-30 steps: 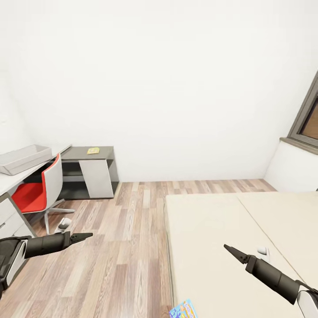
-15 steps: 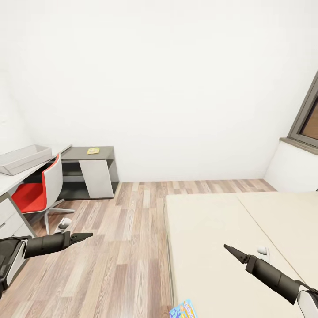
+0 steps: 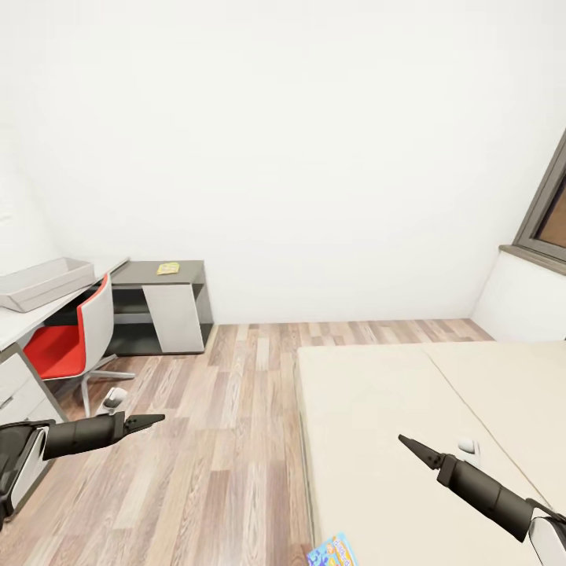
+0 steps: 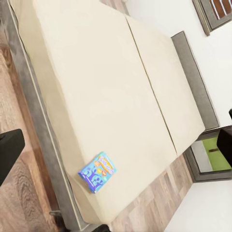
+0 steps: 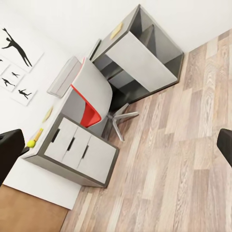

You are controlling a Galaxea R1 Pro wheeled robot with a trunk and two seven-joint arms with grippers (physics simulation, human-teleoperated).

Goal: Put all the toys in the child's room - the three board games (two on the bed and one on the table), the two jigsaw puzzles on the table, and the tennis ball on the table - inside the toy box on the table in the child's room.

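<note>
A light blue board game (image 3: 334,552) (image 4: 97,172) lies flat near the foot corner of the beige bed (image 3: 377,409) (image 4: 96,82). The light grey toy box (image 3: 43,283) (image 5: 64,77) stands on the pale table (image 3: 17,324) (image 5: 46,145) at the left. The tennis ball (image 5: 31,143) sits near the table's end, beside small yellowish flat items I cannot identify. My left gripper (image 3: 153,419) hangs open over the floor, its fingers (image 4: 9,151) wide apart. My right gripper (image 3: 409,445) hovers open above the bed, fingers (image 5: 9,154) spread. Both hold nothing.
A red and white swivel chair (image 3: 64,339) (image 5: 92,104) stands at the table. A lower dark grey side unit (image 3: 161,305) against the far wall carries a flat yellow item (image 3: 167,268). Wood-plank floor (image 3: 228,409) runs between table and bed. A window (image 3: 549,212) is at the right.
The whole picture has shifted very slightly, so the camera has moved a little. Both arms keep the same pose and both grippers stay open.
</note>
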